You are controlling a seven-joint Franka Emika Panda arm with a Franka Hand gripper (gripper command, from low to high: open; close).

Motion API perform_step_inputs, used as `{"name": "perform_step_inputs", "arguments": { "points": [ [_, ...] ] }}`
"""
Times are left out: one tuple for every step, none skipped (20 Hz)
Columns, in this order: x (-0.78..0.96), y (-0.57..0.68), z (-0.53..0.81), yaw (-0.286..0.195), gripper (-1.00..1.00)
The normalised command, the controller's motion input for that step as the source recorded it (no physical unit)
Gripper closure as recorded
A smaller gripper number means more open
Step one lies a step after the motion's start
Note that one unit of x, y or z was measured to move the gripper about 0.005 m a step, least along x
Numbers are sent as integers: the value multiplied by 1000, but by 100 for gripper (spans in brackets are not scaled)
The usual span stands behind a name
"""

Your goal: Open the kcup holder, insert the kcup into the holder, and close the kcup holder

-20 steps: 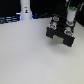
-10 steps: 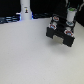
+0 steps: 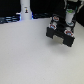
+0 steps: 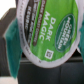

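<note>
Gripping the small round pod with the green, white and black "Dark Magic" foil lid (image 4: 44, 31), the end effector (image 4: 44, 37) has its teal-padded fingers (image 4: 11, 42) pressed against the pod's rim on opposite sides, so the kcup sits clamped between them. In the exterior view the end effector (image 3: 69, 16) hangs just above the black boxy kcup holder (image 3: 62, 33), which stands on the white counter (image 3: 30, 55) toward the exterior view's right.

The kcup looks light, with a thin plastic wall and a foil top that would dent or puncture under a hard squeeze; the stiff rim, where the pads now bear, seems the safest place to hold it. Its smooth sides could slip if the grip loosened.

The holder looks rigid and much heavier than the pod. Round patterned tops show on its upper face, suggesting some slots are already filled, though the picture is too blurred to count them or find a free one.
</note>
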Motion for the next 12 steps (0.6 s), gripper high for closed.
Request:
{"name": "perform_step_inputs", "arguments": {
  "points": [
    [-340, -266, 0, -2, 100],
    [-391, -323, 0, -12, 100],
    [-400, -357, 0, -16, 100],
    [-426, -366, 6, -32, 100],
    [-446, -389, 0, -38, 100],
    [-466, -417, 0, -49, 100],
    [-426, -400, 0, -49, 100],
    [-434, -397, 0, -49, 100],
    [-457, -406, 0, -50, 100],
    [-446, -409, 0, -50, 100],
    [-411, -409, 0, -50, 100],
    [-360, -417, 0, -49, 100]
  ]
}}
